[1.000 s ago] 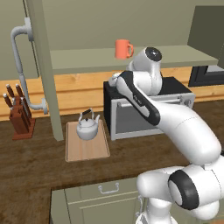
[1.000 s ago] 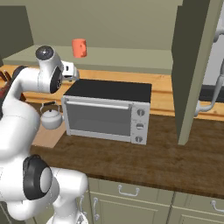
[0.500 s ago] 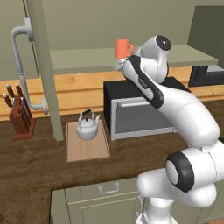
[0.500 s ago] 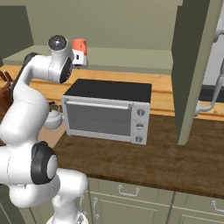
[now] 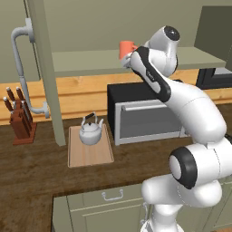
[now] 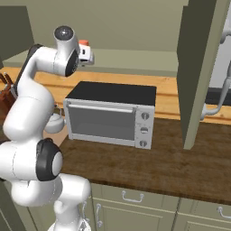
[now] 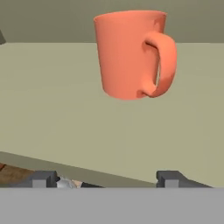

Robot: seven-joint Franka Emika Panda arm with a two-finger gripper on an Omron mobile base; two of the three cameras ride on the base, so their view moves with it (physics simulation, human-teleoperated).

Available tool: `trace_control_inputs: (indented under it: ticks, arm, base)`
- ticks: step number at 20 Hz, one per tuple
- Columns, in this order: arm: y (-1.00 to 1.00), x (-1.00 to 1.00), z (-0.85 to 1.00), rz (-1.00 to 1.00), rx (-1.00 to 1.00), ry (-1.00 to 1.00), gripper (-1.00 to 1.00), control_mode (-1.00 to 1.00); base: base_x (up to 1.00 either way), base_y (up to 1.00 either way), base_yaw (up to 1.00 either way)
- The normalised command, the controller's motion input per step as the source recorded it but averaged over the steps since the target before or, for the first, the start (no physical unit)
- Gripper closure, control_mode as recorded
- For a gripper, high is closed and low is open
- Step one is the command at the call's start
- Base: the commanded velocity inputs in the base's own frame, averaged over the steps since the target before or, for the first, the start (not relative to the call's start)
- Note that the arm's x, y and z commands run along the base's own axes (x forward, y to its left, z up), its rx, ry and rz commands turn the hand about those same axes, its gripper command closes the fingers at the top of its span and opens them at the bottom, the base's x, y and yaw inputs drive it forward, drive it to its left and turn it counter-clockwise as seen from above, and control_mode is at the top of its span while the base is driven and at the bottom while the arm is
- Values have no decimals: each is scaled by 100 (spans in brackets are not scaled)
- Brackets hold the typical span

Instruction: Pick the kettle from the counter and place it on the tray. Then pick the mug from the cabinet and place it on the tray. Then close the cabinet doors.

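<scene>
One smooth orange cylindrical mug (image 7: 131, 52) with a loop handle stands on the flat cabinet shelf (image 7: 52, 109) just ahead of the end effector (image 7: 105, 179), jaws wide and empty; one rounded silvery kettle (image 5: 91, 132) sits below on the light wooden tray (image 5: 89, 153)

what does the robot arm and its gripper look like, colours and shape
The arm is glossy white, built of thick rounded segments with dark grey to black rings and round caps at the joints. No cables show. The gripper ends in two small, blocky dark grey finger tips.
</scene>
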Motion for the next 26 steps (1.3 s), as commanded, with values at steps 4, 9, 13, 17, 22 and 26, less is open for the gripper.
trace_control_inputs:
  ticks: [4, 9, 13, 17, 22, 26]
  arm:
    - [-38, 1, 1, 0, 0, 3, -100, -100]
    - [-52, 8, 2, 1, 2, 4, -100, -100]
    - [-11, 47, 0, 2, 3, 1, -100, -100]
    - [0, 51, 17, 1, 5, 0, -100, -100]
    - [0, 24, 32, 7, 0, 0, -100, -100]
    - [4, 11, 13, 11, 0, 1, -100, -100]
  base:
    - [0, 0, 0]
    - [0, 0, 0]
    - [0, 0, 0]
    - [0, 0, 0]
    - [0, 0, 0]
    - [0, 0, 0]
